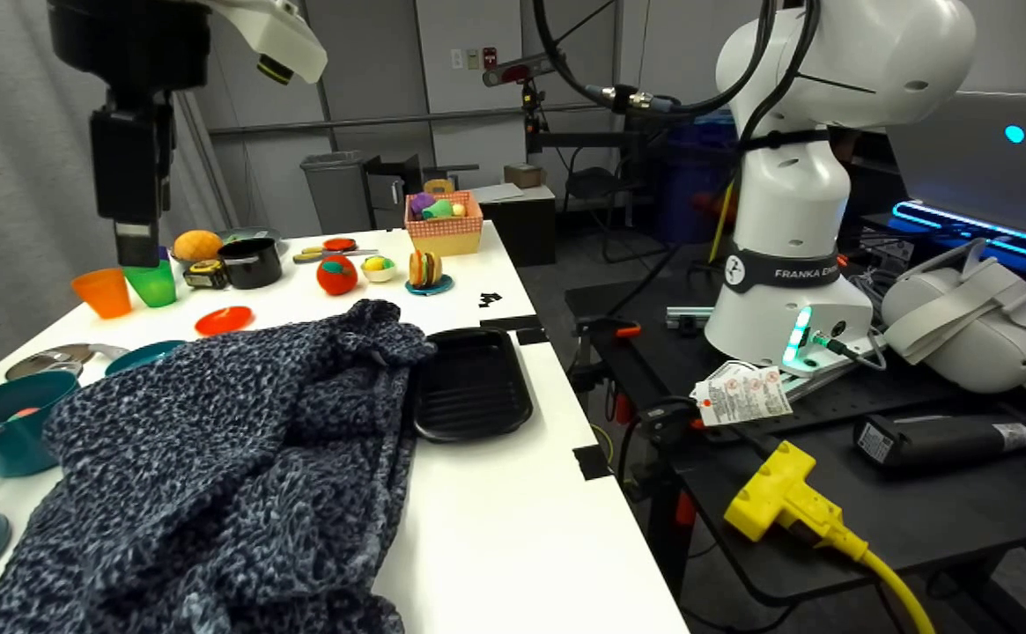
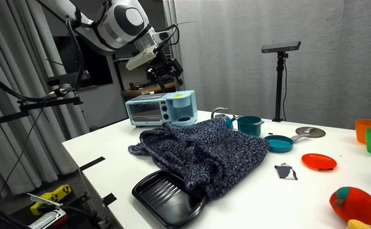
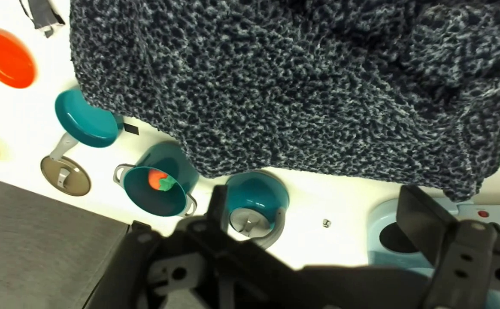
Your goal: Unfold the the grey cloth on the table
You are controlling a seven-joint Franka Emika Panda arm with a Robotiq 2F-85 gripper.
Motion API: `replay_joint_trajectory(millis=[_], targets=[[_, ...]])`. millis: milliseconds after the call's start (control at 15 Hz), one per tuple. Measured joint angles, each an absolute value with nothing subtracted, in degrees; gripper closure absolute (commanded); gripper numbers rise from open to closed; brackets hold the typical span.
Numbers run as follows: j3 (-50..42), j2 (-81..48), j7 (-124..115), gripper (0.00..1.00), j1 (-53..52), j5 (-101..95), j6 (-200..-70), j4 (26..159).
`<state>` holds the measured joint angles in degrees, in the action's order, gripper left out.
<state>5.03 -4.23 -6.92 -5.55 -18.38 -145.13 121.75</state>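
Observation:
The grey cloth lies in a crumpled, folded heap on the white table (image 1: pixel 513 537); the cloth shows in both exterior views (image 1: pixel 213 467) (image 2: pixel 210 149). In the wrist view, the grey cloth (image 3: pixel 275 94) fills the upper part, flatter near its lower edge and bunched at upper right. The table also shows in an exterior view (image 2: pixel 252 203). My gripper (image 2: pixel 171 83) is raised above the table, apart from the cloth. In the wrist view my gripper (image 3: pixel 313 191) has its two fingers wide apart with nothing held between them. In an exterior view my gripper (image 1: pixel 136 246) hangs at upper left.
A black tray (image 2: pixel 169 200) touches the cloth's edge. A teal pot (image 3: pixel 155 193), teal kettle (image 3: pixel 256 199) and teal pan (image 2: pixel 279 143) stand close beside the cloth. A light blue toaster oven (image 2: pixel 163 109) stands behind it. A red plate (image 2: pixel 319 161) lies farther off.

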Motion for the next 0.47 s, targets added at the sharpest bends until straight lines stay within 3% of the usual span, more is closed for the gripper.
replay_joint_trajectory(millis=[467], targets=[[5.03, -4.70, -6.89, 0.00, -5.55, -18.36, -145.13, 121.74]])
